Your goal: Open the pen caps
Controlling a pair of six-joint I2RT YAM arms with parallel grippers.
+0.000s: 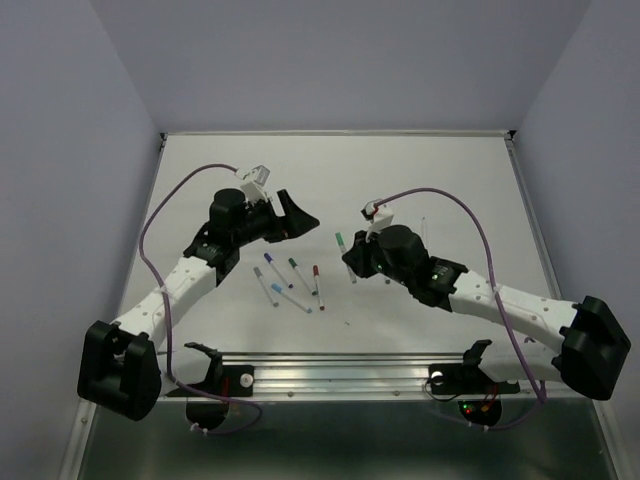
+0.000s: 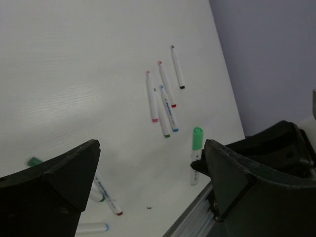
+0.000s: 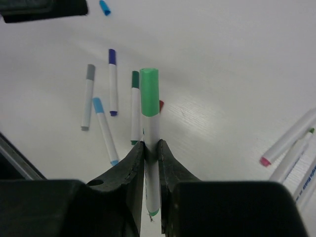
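My right gripper [image 3: 151,148] is shut on the white barrel of a pen [image 3: 152,168] whose light green cap [image 3: 149,91] points away from the jaws. From above, this pen [image 1: 345,252] hangs at the right gripper [image 1: 351,264], near the table's middle. The left gripper [image 1: 300,218] stands open a short way to its left. In the left wrist view that gripper [image 2: 150,168] holds nothing, and the green-capped pen [image 2: 196,153] shows just inside its right finger [image 2: 242,177]. Several capped pens [image 1: 292,280] lie between the arms.
Purple [image 3: 112,81], grey [image 3: 88,96], dark green [image 3: 135,106] and light blue [image 3: 104,129] capped pens lie ahead of the right gripper. More pens [image 3: 289,138] lie at its right. A loose blue cap [image 3: 104,7] sits far off. A metal rail [image 1: 330,362] runs along the near edge.
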